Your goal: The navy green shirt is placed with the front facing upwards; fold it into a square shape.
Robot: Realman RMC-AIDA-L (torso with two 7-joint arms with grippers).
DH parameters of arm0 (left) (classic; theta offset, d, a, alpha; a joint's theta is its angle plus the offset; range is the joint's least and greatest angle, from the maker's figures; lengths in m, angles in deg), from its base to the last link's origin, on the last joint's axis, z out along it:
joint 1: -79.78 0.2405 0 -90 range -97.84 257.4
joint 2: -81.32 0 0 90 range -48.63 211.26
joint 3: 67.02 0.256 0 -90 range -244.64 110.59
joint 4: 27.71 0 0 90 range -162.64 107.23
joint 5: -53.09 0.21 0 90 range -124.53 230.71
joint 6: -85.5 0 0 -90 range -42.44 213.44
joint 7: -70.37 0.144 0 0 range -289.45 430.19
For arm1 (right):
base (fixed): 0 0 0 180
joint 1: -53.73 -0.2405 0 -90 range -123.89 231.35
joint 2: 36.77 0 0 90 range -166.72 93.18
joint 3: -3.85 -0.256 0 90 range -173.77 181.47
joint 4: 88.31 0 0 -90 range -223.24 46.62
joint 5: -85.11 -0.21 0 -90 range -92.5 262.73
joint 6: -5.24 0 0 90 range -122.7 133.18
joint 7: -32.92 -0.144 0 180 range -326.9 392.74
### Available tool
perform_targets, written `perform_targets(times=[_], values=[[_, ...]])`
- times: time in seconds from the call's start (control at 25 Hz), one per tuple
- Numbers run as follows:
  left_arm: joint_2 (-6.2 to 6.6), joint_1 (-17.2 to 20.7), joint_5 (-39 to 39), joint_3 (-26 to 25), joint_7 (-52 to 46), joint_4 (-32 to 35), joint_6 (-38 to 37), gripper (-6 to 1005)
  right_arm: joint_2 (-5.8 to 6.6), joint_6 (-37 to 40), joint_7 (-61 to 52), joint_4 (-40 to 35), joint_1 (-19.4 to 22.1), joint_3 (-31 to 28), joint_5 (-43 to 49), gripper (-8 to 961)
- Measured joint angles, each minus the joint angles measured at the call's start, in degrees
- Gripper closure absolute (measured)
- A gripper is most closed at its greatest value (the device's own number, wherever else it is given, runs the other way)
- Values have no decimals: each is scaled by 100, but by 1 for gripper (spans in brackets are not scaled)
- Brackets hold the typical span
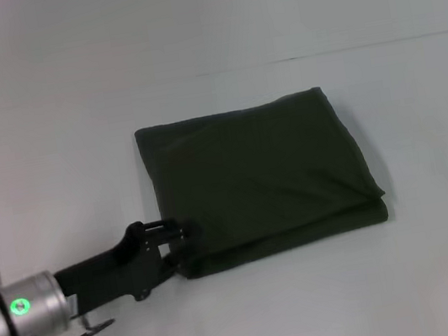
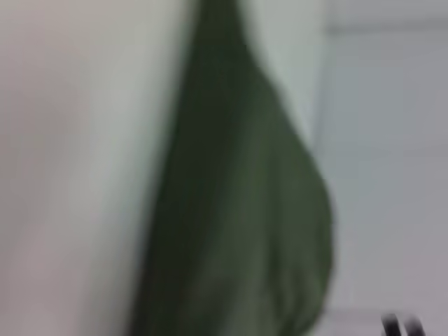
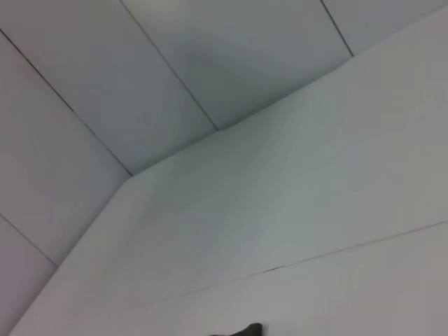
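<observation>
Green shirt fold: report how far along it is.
Done: the navy green shirt lies on the table as a roughly square stacked bundle, plain side up, no print showing. In hand: the left gripper sits at its near-left corner; grip unclear. Left: at most tidying that corner. The right arm is out of the head view.

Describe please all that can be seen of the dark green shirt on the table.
The dark olive-green cotton-looking shirt lies flat on the white table, already folded into a rough square of several layers. Only plain green cloth shows: no print, collar or sleeve can be seen. The stacked fold edges show along its near side, and soft creases cross the top. The left claw, black, is at the shirt's near left corner and seems to touch its edge there. Nothing else touches it.
</observation>
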Motion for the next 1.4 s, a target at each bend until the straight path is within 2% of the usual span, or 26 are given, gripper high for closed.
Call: perform_targets(times=[0.08,0.2,0.36,0.48,0.76,1.0,1.2,1.4], values=[[101,27,130,-45,638,350,-550,614,0,16,-11,0,4,10,4,422],[215,-24,626,-217,1078,747,-1061,614,10,99,-185,-20,12,48,10,422],[294,-109,1665,-683,731,1046,-916,614,65,273,-561,-50,-11,247,10,422],[329,-125,2070,-969,398,1027,-742,614,80,309,-884,-54,-39,435,10,421],[316,-150,2097,-1254,366,717,-663,611,79,215,-1248,12,-95,497,9,421],[266,-380,2099,-1550,299,165,-583,512,123,172,-1362,19,-135,519,7,420],[220,-601,2140,-1346,211,-269,-181,264,156,169,-1417,25,-183,561,9,419],[171,-786,2141,-1316,214,-477,80,221,183,173,-1431,27,-212,599,12,419]])
